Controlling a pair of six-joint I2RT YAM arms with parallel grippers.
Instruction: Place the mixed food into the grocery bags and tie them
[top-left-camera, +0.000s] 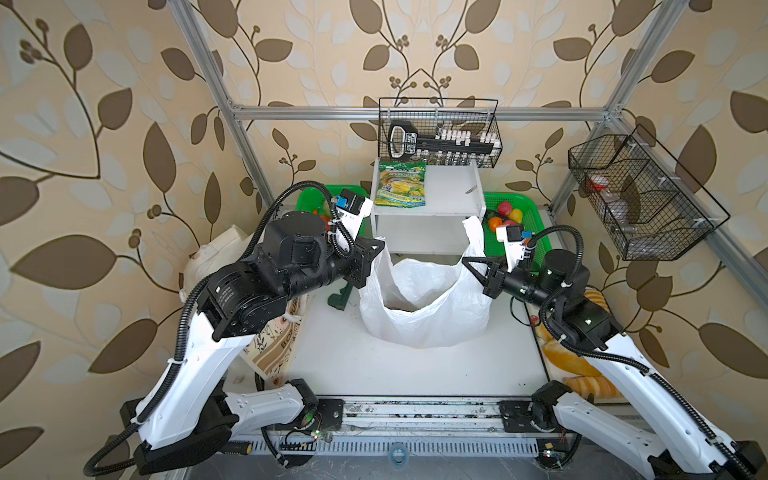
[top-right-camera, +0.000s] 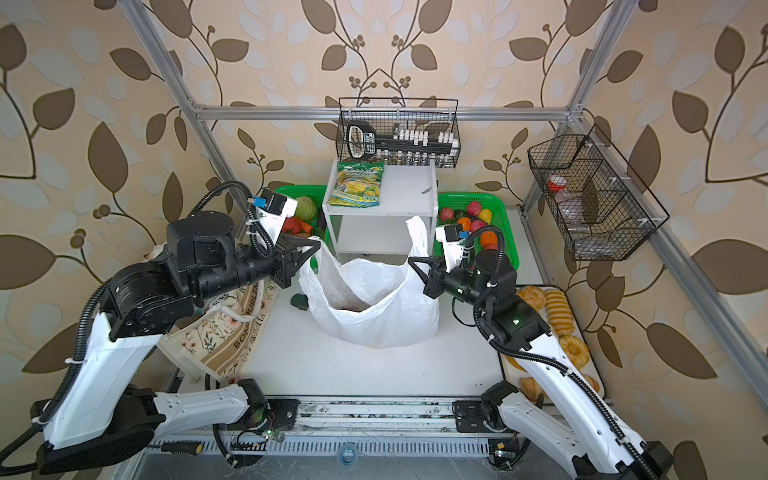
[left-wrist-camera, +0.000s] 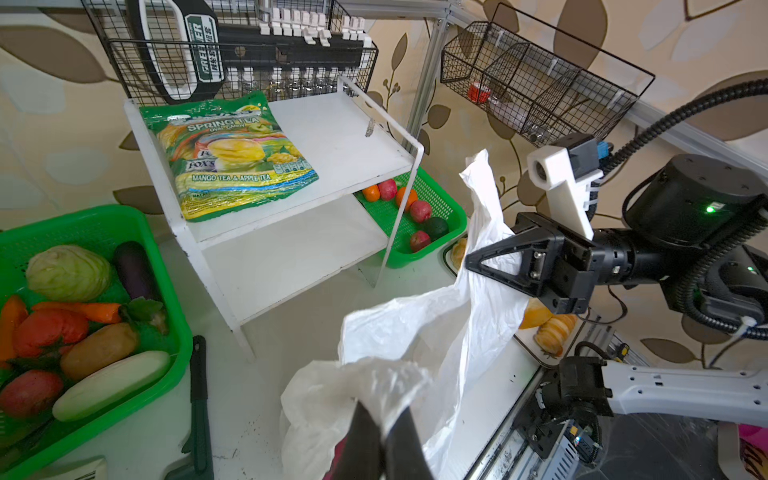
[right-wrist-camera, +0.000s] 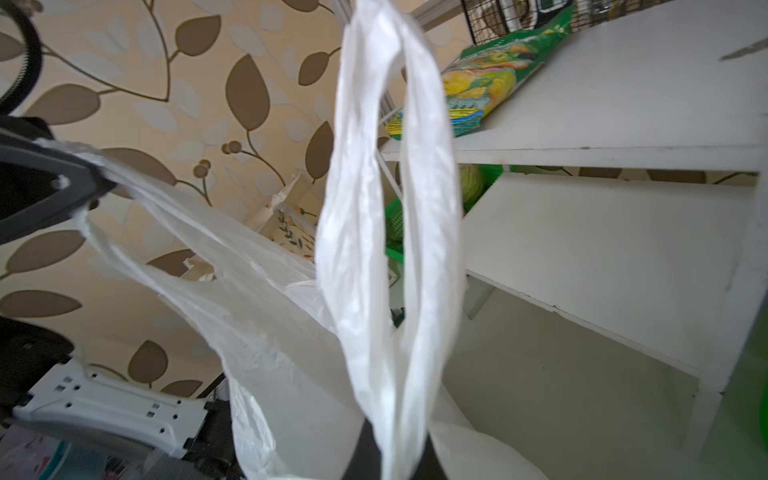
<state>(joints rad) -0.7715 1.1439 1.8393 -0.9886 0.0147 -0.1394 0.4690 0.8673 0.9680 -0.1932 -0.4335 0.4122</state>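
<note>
White plastic bag (top-left-camera: 424, 324) stands open just in front of the white shelf (top-left-camera: 449, 187). Left gripper (top-left-camera: 379, 246) fingers are clamped on its left handle, right gripper (top-left-camera: 466, 262) fingers on its right handle. Canvas tote (top-right-camera: 220, 336) lies front-left of the shelf.

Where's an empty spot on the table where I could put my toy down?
The bare table between the white plastic bag and the front rail is free. So is the white shelf, beside the green-yellow snack packet. Crowded: both sides, with the canvas tote left and bread loaves right.
</note>
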